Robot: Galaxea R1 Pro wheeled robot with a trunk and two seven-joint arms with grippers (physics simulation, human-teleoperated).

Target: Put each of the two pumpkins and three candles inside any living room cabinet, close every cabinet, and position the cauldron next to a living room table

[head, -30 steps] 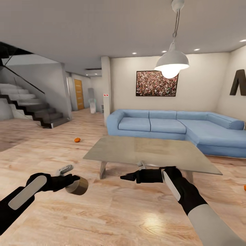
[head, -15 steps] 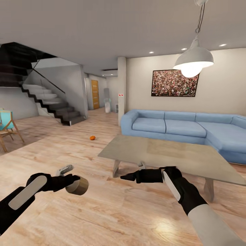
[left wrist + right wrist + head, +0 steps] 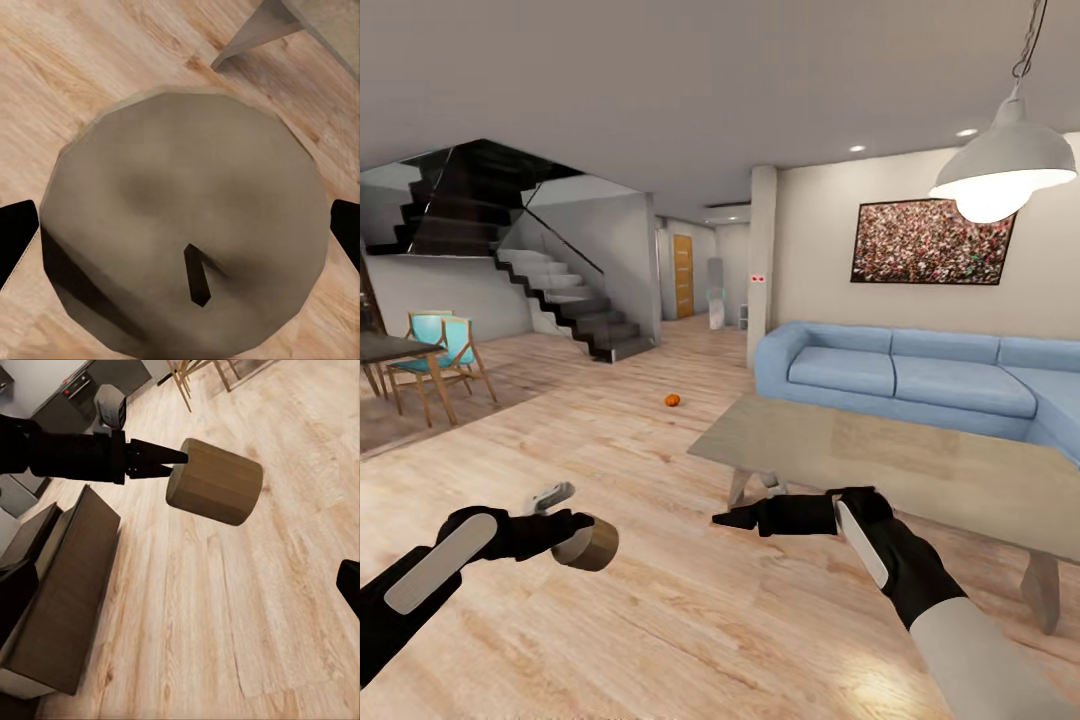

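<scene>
My left gripper [image 3: 575, 535] is shut on a tan, drum-shaped candle [image 3: 592, 545] held low over the wood floor. In the left wrist view the candle [image 3: 184, 217] shows its dark wick, with black fingertips [image 3: 15, 236] at both sides. My right gripper [image 3: 722, 518] is open and holds nothing, in front of the pale table [image 3: 880, 450]. Its wrist view looks across at the candle [image 3: 217, 484] and the dark-brown cabinet [image 3: 67, 607] on the floor. One orange pumpkin [image 3: 672, 400] lies on the floor beyond the table's far left corner. The cauldron is out of view.
A blue corner sofa [image 3: 900, 370] stands behind the table. A dark staircase [image 3: 560, 300] rises at the back left. Teal dining chairs [image 3: 440, 350] and a dark dining table edge are at far left. A pendant lamp [image 3: 1005, 165] hangs upper right.
The whole head view has swung left, so sofa, table and pumpkin slid right and the dining chairs came into view. Both arms keep the same pose, candle still held.
</scene>
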